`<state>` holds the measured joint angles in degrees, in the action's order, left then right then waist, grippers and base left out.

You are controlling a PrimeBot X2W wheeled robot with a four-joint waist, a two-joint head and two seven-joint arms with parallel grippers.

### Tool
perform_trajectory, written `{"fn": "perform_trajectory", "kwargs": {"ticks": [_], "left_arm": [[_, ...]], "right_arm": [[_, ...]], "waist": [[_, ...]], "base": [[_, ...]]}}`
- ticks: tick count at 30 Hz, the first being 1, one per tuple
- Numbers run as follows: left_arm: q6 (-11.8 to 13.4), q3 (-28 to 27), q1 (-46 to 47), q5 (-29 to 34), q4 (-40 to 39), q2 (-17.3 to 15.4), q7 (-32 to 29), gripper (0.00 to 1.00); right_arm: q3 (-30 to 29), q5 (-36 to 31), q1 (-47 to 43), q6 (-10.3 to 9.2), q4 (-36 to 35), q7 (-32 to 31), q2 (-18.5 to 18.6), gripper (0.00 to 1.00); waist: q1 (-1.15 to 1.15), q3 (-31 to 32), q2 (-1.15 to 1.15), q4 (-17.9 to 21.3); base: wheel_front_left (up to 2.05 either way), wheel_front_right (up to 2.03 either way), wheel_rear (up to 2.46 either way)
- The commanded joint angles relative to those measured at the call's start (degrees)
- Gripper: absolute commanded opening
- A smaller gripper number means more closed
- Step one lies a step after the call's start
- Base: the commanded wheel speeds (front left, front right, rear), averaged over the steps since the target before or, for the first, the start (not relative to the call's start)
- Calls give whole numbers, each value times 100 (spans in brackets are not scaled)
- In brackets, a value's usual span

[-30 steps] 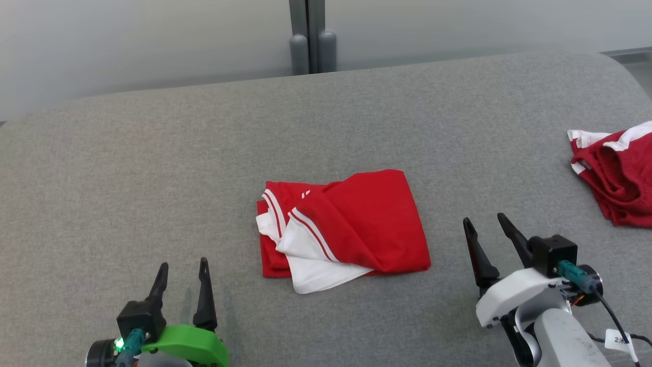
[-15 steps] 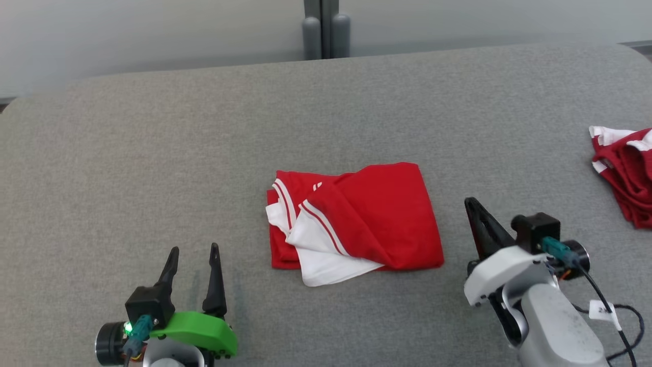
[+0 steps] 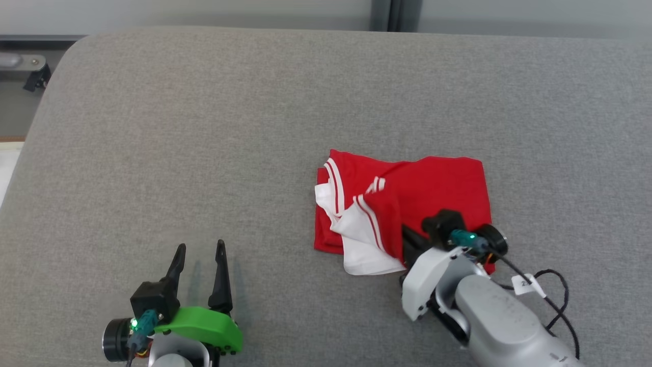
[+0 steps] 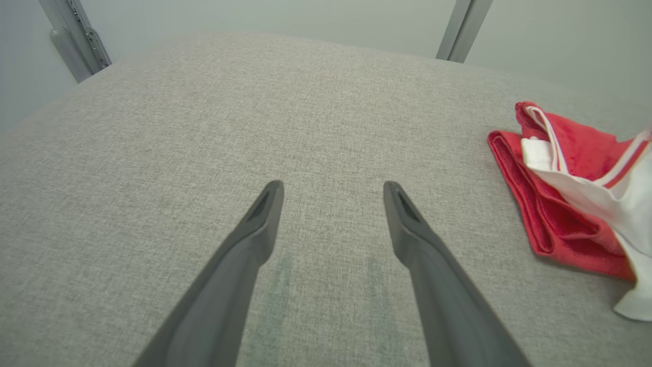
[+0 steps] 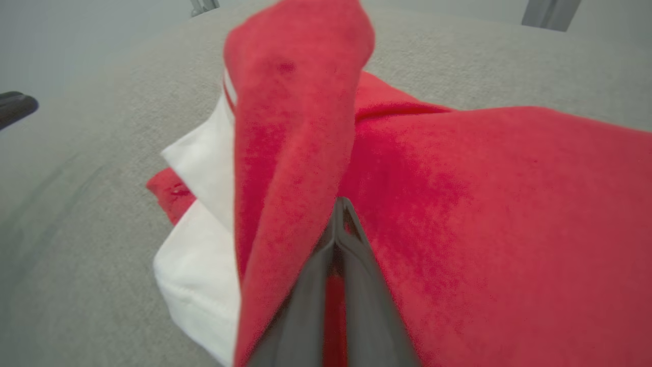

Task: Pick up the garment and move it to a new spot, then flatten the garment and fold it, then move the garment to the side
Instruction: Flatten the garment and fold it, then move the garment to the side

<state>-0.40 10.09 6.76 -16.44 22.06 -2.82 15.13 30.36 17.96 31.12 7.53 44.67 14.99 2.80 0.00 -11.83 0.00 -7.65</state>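
Note:
The garment lies folded on the grey table, red with a white sleeve and striped trim showing on its left side. Its letters and number are hidden. My right gripper rests on the garment's near edge, fingers pressed together, and red cloth rises in a ridge just beside them. In the right wrist view the gripper is shut with nothing pinched between the fingers. My left gripper stands open over bare table at the lower left, well apart from the garment. Nothing sits between its fingers.
The grey padded table has a rounded left edge, with floor and a dark fitting beyond it. Grey posts stand behind the far edge. A black cable loops beside my right forearm.
The head camera has swung left, and a second red cloth at the far right has left the picture. My right gripper moved onto the garment's near edge and shut, raising a fold. The left gripper stays open.

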Motion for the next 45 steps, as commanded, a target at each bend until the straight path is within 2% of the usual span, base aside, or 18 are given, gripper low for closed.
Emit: {"fn": "perform_trajectory", "kwargs": {"ticks": [1,5,7,10,11,14,15,16,19,20,21,22,23,24,31,39,45], "left_arm": [[40,-19,-8,5,-12,-24,-3,100],[57,-33,-35,-47,-48,-22,-3,100],[75,-22,-31,-62,-69,-23,-3,100],[77,-13,-4,-61,-99,-24,-3,100],[75,-21,2,-43,-111,-24,-3,100],[51,-71,15,76,-129,-25,-3,100],[41,-121,-9,131,-137,-25,-3,100],[29,-145,-34,171,-142,-25,-3,100],[11,-202,-126,308,-130,-27,-3,100],[-1,-242,-179,377,-137,-26,-3,100],[-18,-266,-217,432,-140,-23,-3,100],[-20,-289,-255,444,-141,-25,-3,100],[-30,-298,-277,463,-143,-26,-3,100],[-38,-315,-311,483,-145,-26,-3,100],[-41,-338,-492,578,-207,-25,-3,100],[5,-275,-533,561,-244,-25,-3,100],[18,-217,-342,491,-273,-25,-3,100]], "right_arm": [[345,179,-85,-9,-55,25,25,0],[1380,591,-124,-9,-199,25,32,0],[1598,713,-52,-9,-213,25,42,0],[1435,792,37,-10,-365,25,124,0],[1263,757,32,-10,-444,25,152,0],[234,439,-176,-9,-777,25,227,0],[-397,185,-349,-10,-946,25,231,0],[-723,53,-455,-10,-1035,24,221,0],[-1484,-303,-720,-10,-1259,25,207,0],[-1998,-524,-934,-10,-1381,25,177,7],[-2435,-702,-1108,-10,-1477,25,138,36],[-2623,-799,-1190,-10,-1519,24,119,61],[-2771,-860,-1257,-9,-1535,24,105,92],[-2925,-920,-1332,-10,-1557,25,85,100],[-3494,-1024,-1765,-9,-1533,24,24,100],[-3218,-774,-1760,-10,-1414,25,22,100],[-2501,-413,-1309,-10,-1192,25,25,100]], "waist": [[0,-15,0,-88],[0,48,0,34],[0,72,0,126],[0,108,0,262],[0,121,0,322],[0,214,0,515],[0,277,0,602],[0,319,0,650],[0,423,0,772],[0,489,0,859],[0,545,0,928],[0,569,0,959],[0,584,0,977],[0,615,0,1004],[0,769,0,1100],[0,754,0,1014],[0,516,0,819]], "base": [[0,0,0],[0,0,0],[0,0,0],[0,0,0],[0,0,0],[0,0,0],[0,0,0],[0,0,0],[0,0,0],[0,0,0],[0,0,0],[0,0,0],[0,0,0],[0,0,0],[0,0,0],[0,0,0],[0,0,0]]}}
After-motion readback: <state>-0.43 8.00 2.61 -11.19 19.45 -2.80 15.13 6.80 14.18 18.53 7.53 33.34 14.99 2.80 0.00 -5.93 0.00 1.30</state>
